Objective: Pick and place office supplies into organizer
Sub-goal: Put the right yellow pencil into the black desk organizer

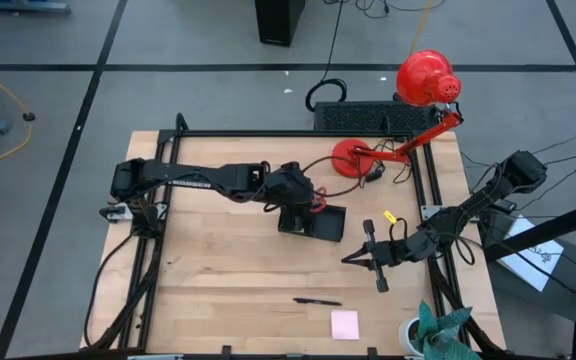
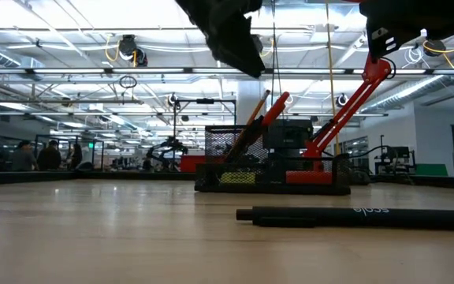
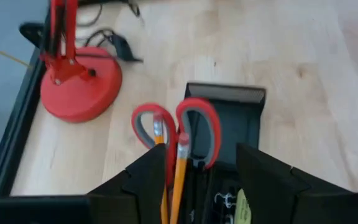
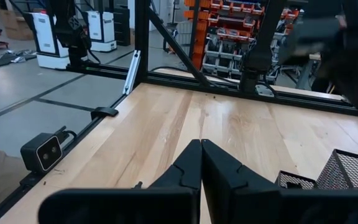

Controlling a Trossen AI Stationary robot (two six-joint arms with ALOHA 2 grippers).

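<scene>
The black mesh organizer [image 1: 320, 222] stands mid-table. Red-handled scissors [image 3: 178, 127] and orange pencils [image 3: 180, 167] stick up from its taller section, with small black clips [image 3: 221, 200] and a yellow-green piece [image 3: 241, 208] beside them. My left gripper [image 3: 202, 163] hovers open just above that section, its fingers on either side of the scissors, touching nothing. My right gripper [image 4: 201, 155] is shut and holds nothing, raised over the table to the organizer's right [image 1: 353, 259]. A black pen [image 1: 316, 300] and a pink sticky-note pad [image 1: 345, 323] lie flat near the table's near edge.
A red desk lamp stands with its base [image 1: 352, 158] at the far right, its arm slanting toward the right rail. A small yellow tag is on my right gripper's cable. A black frame [image 1: 428, 180] borders the table. A teal object in a white cup [image 1: 438, 330] sits at the near right corner.
</scene>
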